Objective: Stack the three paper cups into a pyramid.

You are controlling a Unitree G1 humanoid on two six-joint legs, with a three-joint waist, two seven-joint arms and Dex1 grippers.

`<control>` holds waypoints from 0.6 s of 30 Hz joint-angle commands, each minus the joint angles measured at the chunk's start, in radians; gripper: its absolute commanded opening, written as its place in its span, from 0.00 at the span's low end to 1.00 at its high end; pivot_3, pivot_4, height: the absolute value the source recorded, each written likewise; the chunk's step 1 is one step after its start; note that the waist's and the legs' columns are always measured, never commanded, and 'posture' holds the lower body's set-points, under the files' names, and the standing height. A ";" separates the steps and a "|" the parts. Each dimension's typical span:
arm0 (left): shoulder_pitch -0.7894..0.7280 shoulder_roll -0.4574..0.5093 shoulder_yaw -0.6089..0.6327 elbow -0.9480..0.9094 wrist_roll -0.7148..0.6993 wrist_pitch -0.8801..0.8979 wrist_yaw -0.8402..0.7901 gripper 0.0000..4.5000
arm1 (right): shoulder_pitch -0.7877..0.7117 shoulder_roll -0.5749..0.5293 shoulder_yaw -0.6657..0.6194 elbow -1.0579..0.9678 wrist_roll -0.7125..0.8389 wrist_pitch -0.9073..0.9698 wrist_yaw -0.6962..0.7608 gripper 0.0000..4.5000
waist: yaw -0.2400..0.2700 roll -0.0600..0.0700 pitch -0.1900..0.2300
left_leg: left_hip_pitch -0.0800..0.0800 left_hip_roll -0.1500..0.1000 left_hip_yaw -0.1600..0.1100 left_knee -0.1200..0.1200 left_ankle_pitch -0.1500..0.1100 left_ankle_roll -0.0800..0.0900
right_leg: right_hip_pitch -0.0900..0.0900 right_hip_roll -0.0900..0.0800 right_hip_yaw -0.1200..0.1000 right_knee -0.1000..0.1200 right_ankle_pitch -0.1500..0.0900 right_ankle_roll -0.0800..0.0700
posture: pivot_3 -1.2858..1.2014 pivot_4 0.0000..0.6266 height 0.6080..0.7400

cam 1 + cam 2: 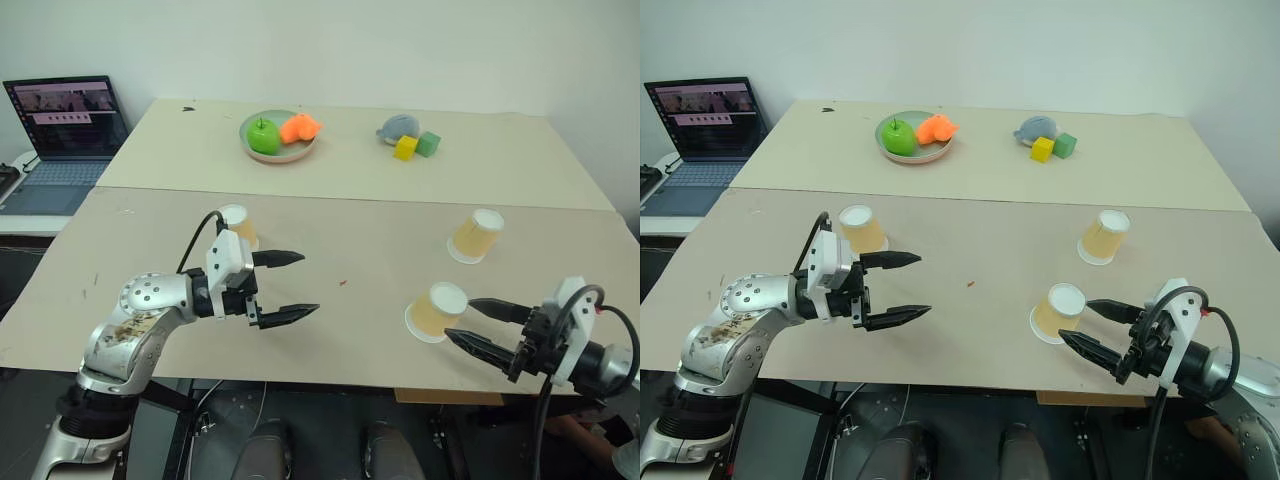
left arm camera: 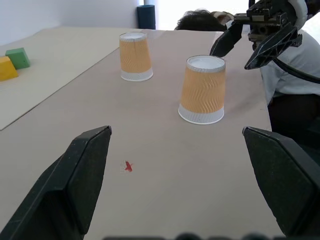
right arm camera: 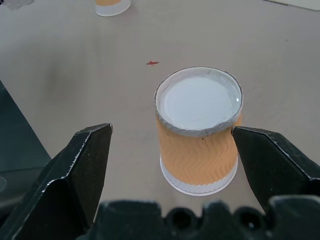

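Three paper cups stand upside down on the near tan table. One cup (image 1: 238,226) is at the left, just behind my left gripper (image 1: 303,285), which is open, points right and holds nothing. A second cup (image 1: 438,311) stands near the front right. My right gripper (image 1: 460,320) is open beside it with its fingertips close to the cup's right side, not closed on it. In the right wrist view this cup (image 3: 199,135) sits between the spread fingers. The third cup (image 1: 477,235) stands farther back on the right.
On the far table are a plate (image 1: 250,130) with a green apple and an orange fruit, a grey toy (image 1: 400,125), and yellow (image 1: 405,148) and green (image 1: 429,143) blocks. A laptop (image 1: 65,130) sits off to the left. A person (image 2: 292,55) is beyond the right gripper.
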 commanded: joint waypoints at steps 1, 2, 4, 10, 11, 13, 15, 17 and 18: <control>0.006 0.008 0.032 -0.036 -0.017 -0.009 0.013 1.00 | -0.025 0.007 0.014 0.005 -0.011 -0.033 0.005 1.00 | 0.000 0.000 0.000 | 0.000 0.000 0.000 0.000 0.000 0.000 | 0.000 0.000 0.000 0.000 0.000 0.000 | 0.52 0.24 0.53; 0.008 0.009 0.033 -0.036 -0.015 -0.010 0.016 1.00 | -0.032 0.010 0.020 0.015 -0.020 -0.040 0.005 1.00 | 0.000 0.000 0.000 | 0.000 0.000 0.000 0.000 0.000 0.000 | 0.000 0.000 0.000 0.000 0.000 0.000 | 0.52 0.24 0.53; 0.012 0.011 0.035 -0.037 -0.016 -0.012 0.016 1.00 | -0.048 0.015 0.032 0.035 -0.030 -0.051 0.006 1.00 | 0.000 0.000 0.000 | 0.000 0.000 0.000 0.000 0.000 0.000 | 0.000 0.000 -0.001 0.000 0.000 0.000 | 0.52 0.24 0.53; 0.021 0.021 0.051 -0.062 -0.037 0.004 0.019 1.00 | -0.094 0.027 0.071 0.090 -0.057 -0.083 0.023 1.00 | 0.000 0.000 0.000 | 0.000 0.000 0.000 0.000 0.000 0.000 | 0.000 0.000 0.000 0.000 0.000 0.000 | 0.52 0.24 0.53; 0.023 0.023 0.053 -0.066 -0.040 0.007 0.019 1.00 | -0.106 0.032 0.078 0.102 -0.061 -0.089 0.025 1.00 | 0.000 0.000 0.000 | 0.000 0.000 0.000 0.000 0.000 0.000 | 0.000 0.000 0.000 0.000 0.000 0.000 | 0.52 0.24 0.53; 0.027 0.029 0.060 -0.075 -0.047 0.014 0.024 1.00 | -0.129 0.042 0.095 0.124 -0.070 -0.098 0.028 1.00 | 0.000 0.000 0.000 | 0.000 0.000 0.000 0.000 0.000 0.000 | 0.000 0.000 0.000 0.000 0.000 0.000 | 0.52 0.24 0.53; 0.029 0.036 0.067 -0.080 -0.054 0.019 0.029 1.00 | -0.147 0.049 0.112 0.139 -0.081 -0.105 0.029 1.00 | 0.000 0.000 0.000 | 0.000 0.000 0.000 0.000 0.000 0.000 | 0.000 0.000 0.000 0.000 0.000 0.000 | 0.52 0.24 0.53; 0.029 0.042 0.075 -0.083 -0.062 0.024 0.034 1.00 | -0.169 0.057 0.135 0.157 -0.092 -0.112 0.032 1.00 | 0.000 0.000 0.000 | 0.001 0.000 0.000 0.000 0.000 0.000 | 0.000 0.000 0.000 0.000 0.000 0.000 | 0.52 0.24 0.53; 0.029 0.043 0.078 -0.084 -0.064 0.026 0.038 1.00 | -0.178 0.060 0.144 0.164 -0.098 -0.117 0.033 1.00 | -0.001 0.000 0.000 | 0.001 0.000 0.000 0.000 0.000 0.000 | 0.000 0.000 0.000 0.000 0.000 0.000 | 0.52 0.24 0.53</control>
